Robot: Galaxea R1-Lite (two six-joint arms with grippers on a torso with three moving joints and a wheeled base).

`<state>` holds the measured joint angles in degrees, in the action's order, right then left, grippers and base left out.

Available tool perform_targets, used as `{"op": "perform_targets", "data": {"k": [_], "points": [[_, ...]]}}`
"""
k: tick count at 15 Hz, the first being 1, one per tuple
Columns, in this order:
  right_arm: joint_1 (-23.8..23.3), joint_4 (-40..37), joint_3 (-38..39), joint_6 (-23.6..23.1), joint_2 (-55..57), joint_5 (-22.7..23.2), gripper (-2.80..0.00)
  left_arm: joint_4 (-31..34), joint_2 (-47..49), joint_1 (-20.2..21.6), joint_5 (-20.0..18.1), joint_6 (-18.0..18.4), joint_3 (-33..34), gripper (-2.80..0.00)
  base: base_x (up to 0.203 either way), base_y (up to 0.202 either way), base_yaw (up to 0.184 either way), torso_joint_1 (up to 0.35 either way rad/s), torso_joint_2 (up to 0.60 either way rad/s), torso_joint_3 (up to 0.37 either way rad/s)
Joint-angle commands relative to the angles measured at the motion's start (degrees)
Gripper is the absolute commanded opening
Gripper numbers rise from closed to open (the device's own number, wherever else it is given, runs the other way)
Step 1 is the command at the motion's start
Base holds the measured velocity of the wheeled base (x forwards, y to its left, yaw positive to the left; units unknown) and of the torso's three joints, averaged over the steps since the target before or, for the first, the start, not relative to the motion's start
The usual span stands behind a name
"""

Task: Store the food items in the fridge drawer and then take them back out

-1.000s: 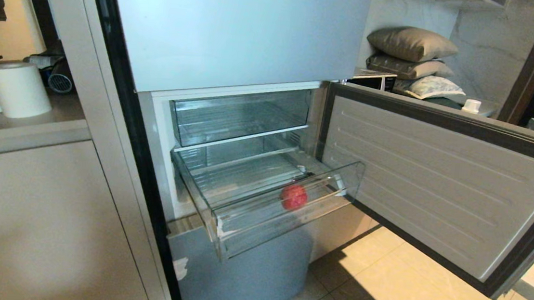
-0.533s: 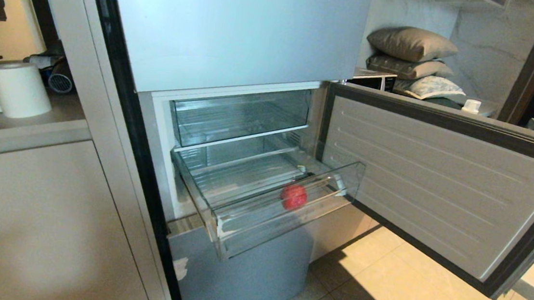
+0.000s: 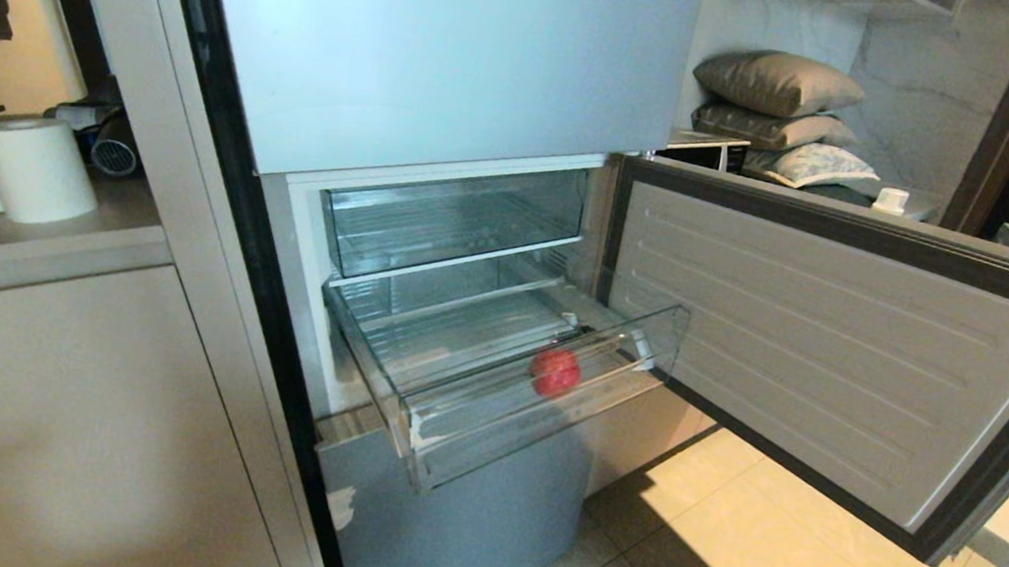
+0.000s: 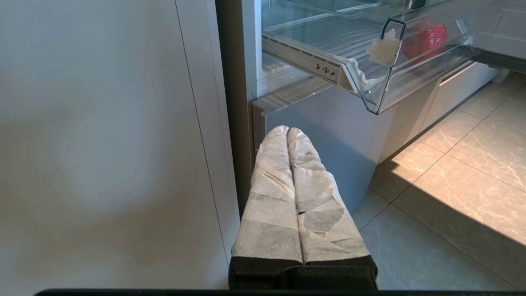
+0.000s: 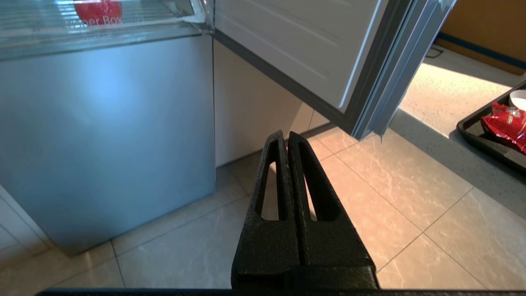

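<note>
Head view: red packet against drawer (image 3: 492, 429) front wall.

Nothing changes in the head view between the earlier pictures and now. The red packet lies at the same spot in the drawer (image 3: 492, 424), the drawer is pulled out just as far, and the door (image 3: 828, 348) stands at the same angle. The whole picture keeps its framing, so the camera does not shift either. The wrist views have no earlier pictures to compare with.
</note>
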<state>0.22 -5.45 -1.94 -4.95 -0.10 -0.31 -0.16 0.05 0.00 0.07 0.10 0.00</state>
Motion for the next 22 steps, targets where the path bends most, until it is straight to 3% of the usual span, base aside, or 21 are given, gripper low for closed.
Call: {"op": "perform_targets", "data": {"k": [1,13,22], "points": [[0.04,0.79,0.36,-0.06,0.17,0.05,-2.8,-0.02,0.04,0.0,0.01,-0.01,0.09,-2.8,0.0,0.0,0.0,0.0,0.0,0.0],[0.04,0.79,0.45,-0.06,0.19,-0.04,-2.8,-0.02,0.04,0.0,0.01,-0.01,0.09,-2.8,0.0,0.0,0.0,0.17,-0.34,-0.169],[0.04,0.88,0.45,0.03,0.13,-0.04,-2.8,-0.02,0.04,0.0,0.01,-0.01,0.09,-2.8,0.0,0.0,0.0,0.01,-0.03,-0.01]]}}
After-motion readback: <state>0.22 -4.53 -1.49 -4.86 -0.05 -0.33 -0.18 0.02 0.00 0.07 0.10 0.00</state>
